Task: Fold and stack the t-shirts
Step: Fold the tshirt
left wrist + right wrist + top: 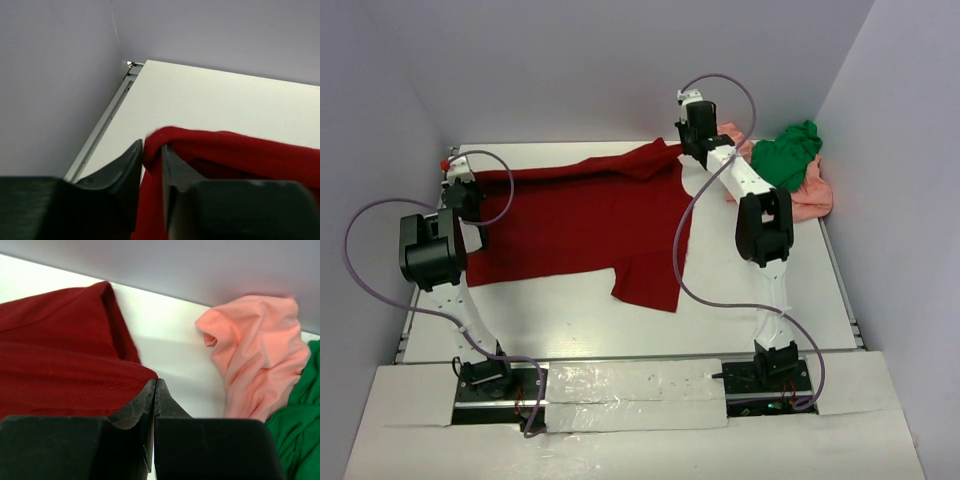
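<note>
The dark red t-shirt (pixel 580 225) lies spread across the middle of the white table (pixel 570 320), with one sleeve pointing to the near side. My left gripper (pixel 463 190) is opening at its left edge; in the left wrist view red cloth (pixel 240 150) is bunched between the fingers of the left gripper (pixel 152 147). My right gripper (pixel 688 150) is shut on its far right corner; in the right wrist view the red cloth (pixel 60 370) ends at the closed tips of the right gripper (pixel 156 382). The green t-shirt (pixel 788 155) lies crumpled on the salmon-pink t-shirt (pixel 812 197) at the far right.
Grey walls close in the table on the left, back and right. The pink t-shirt (pixel 255 365) and green t-shirt (pixel 295 430) lie just to the right of my right gripper. A metal rail (pixel 107 117) runs along the table's left edge. A foil-taped board (pixel 630 385) lies between the arm bases.
</note>
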